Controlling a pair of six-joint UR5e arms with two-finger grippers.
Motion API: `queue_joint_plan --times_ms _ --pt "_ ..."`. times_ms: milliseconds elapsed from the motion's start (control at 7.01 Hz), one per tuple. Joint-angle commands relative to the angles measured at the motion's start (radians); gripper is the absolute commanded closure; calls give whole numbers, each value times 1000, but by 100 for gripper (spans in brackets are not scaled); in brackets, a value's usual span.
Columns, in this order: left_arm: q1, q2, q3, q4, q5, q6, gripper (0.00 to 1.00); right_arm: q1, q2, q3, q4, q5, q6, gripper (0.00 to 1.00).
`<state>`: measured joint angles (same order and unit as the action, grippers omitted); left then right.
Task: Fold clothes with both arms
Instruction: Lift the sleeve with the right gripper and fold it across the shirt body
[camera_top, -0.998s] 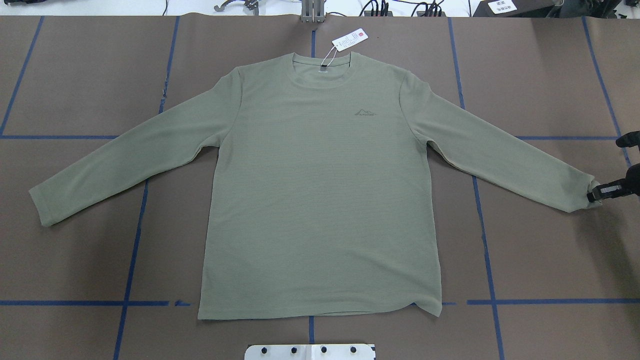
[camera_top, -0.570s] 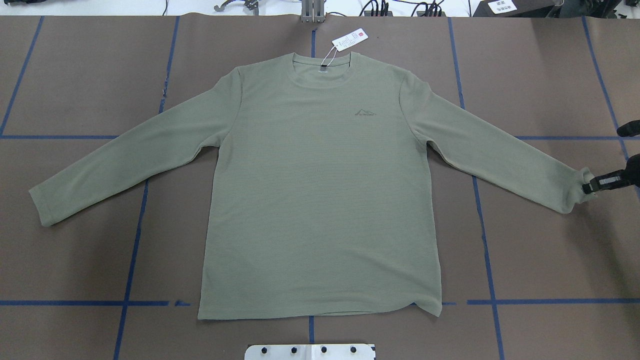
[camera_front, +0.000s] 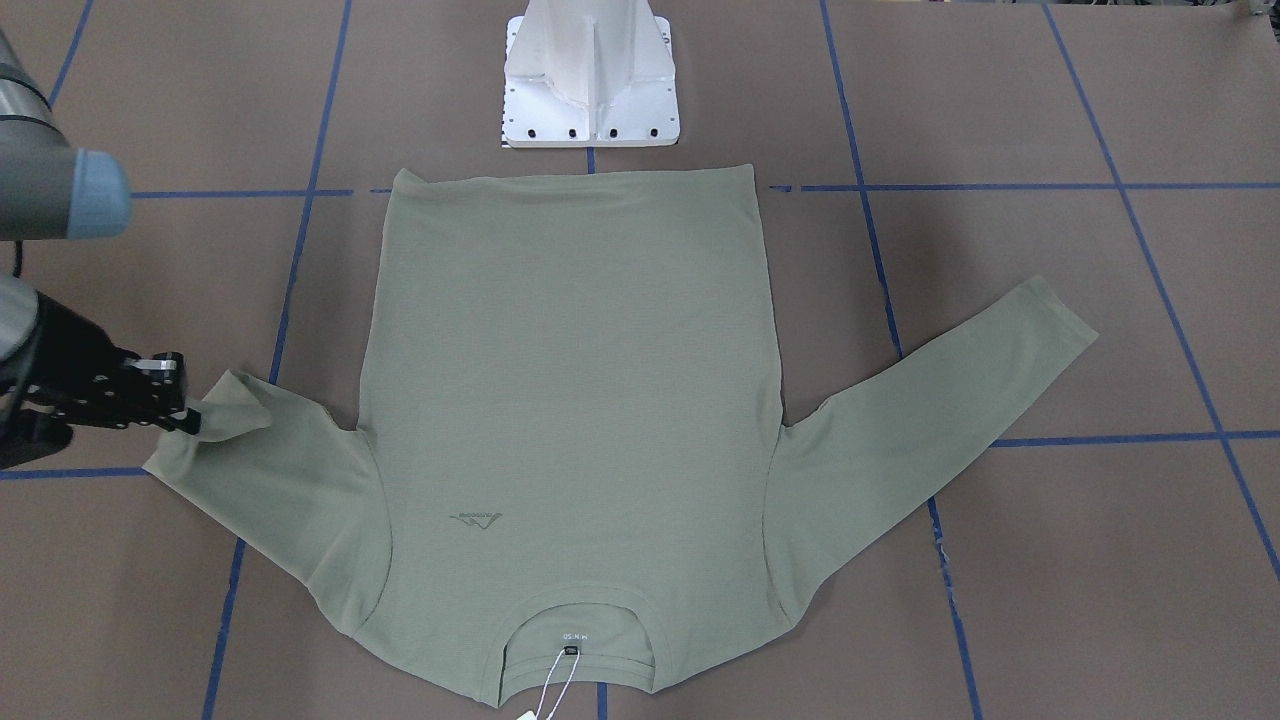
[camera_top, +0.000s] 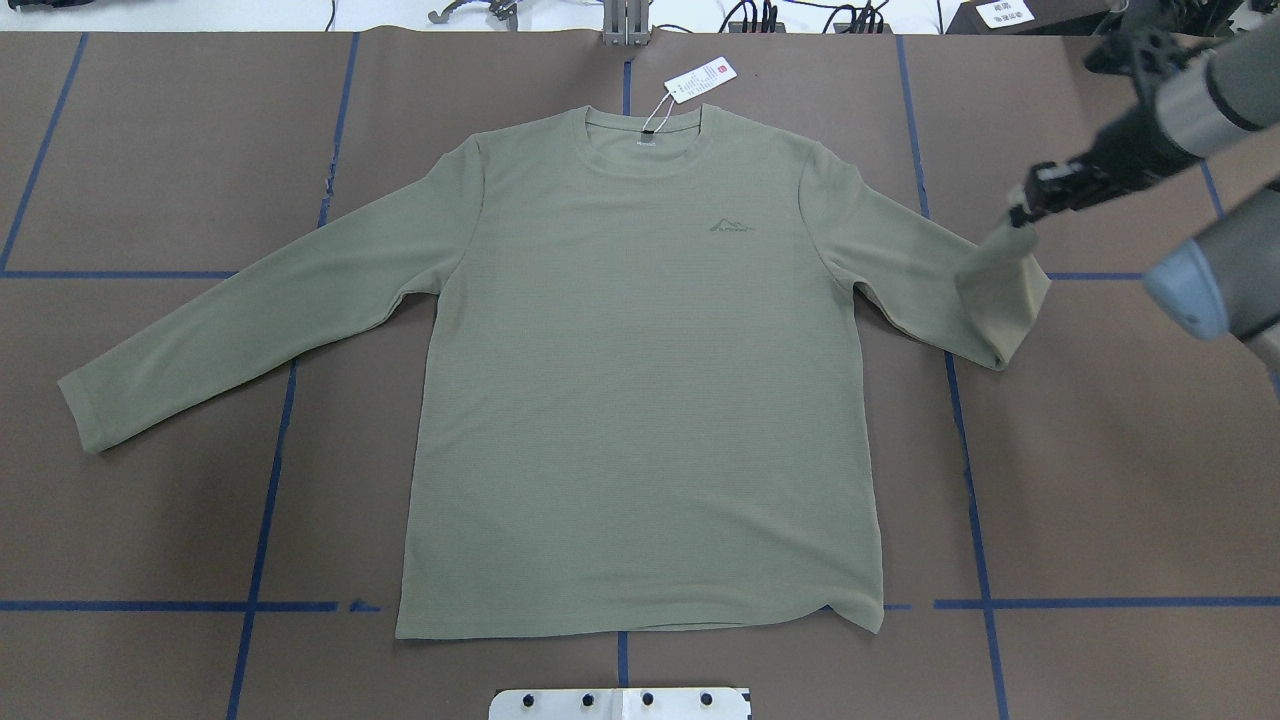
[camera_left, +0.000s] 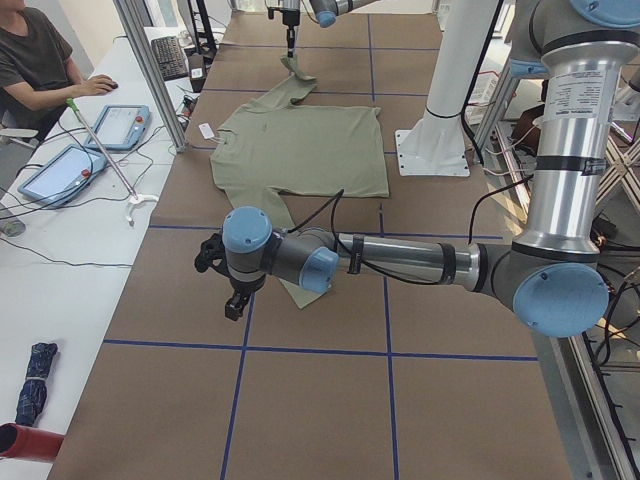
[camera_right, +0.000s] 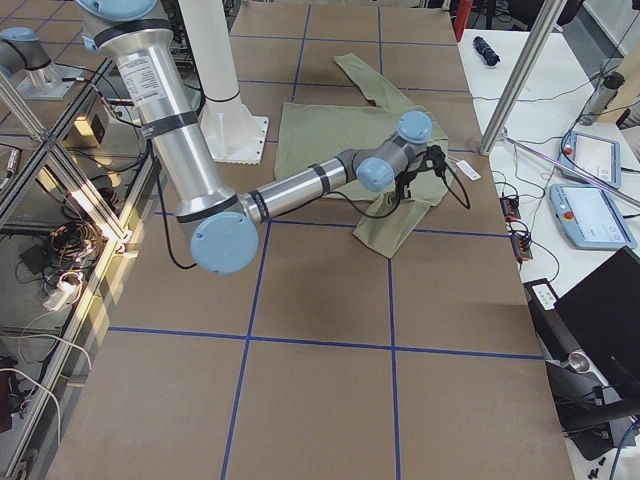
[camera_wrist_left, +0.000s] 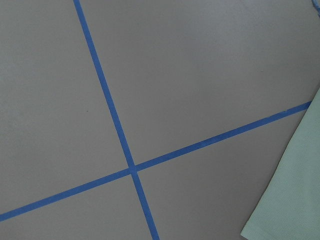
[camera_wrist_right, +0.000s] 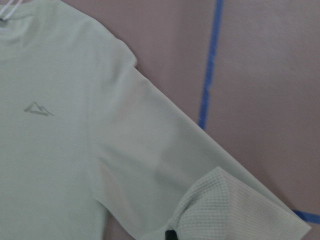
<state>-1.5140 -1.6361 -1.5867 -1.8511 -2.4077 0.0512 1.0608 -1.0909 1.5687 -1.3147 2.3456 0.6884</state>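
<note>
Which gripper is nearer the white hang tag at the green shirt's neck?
Right. The right gripper pinches a lifted cuff of the sage-green long-sleeved shirt, off to one side of the white hang tag; the left gripper hangs near the opposite cuff, farther away.

The shirt (camera_top: 640, 400) is matt, waffle-textured knit cloth. Matt brown paper with blue tape (camera_top: 100, 605) covers the bench (camera_top: 1100, 480). The right arm (camera_right: 300, 185) is satin grey metal.

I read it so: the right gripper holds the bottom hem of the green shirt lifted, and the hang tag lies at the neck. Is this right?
Not the hem. The overhead exterior view shows the right gripper holding a sleeve cuff lifted; the bottom hem lies flat on the table. The hang tag does lie at the neck of the shirt.
</note>
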Motion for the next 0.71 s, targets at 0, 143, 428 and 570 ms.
queue_joint_plan --times_ms 0,143,428,570 --pt "0 -5 4 1 1 -5 0 -77 269 -71 -120 -55 11 100" --pt "0 -7 14 0 2 -5 0 -116 396 -126 -115 -57 55 100" --pt "1 -30 63 -8 4 -1 0 -294 578 -237 -95 -194 176 100" --pt "0 -33 97 -54 4 -4 0 -475 568 -242 -87 -436 222 100"
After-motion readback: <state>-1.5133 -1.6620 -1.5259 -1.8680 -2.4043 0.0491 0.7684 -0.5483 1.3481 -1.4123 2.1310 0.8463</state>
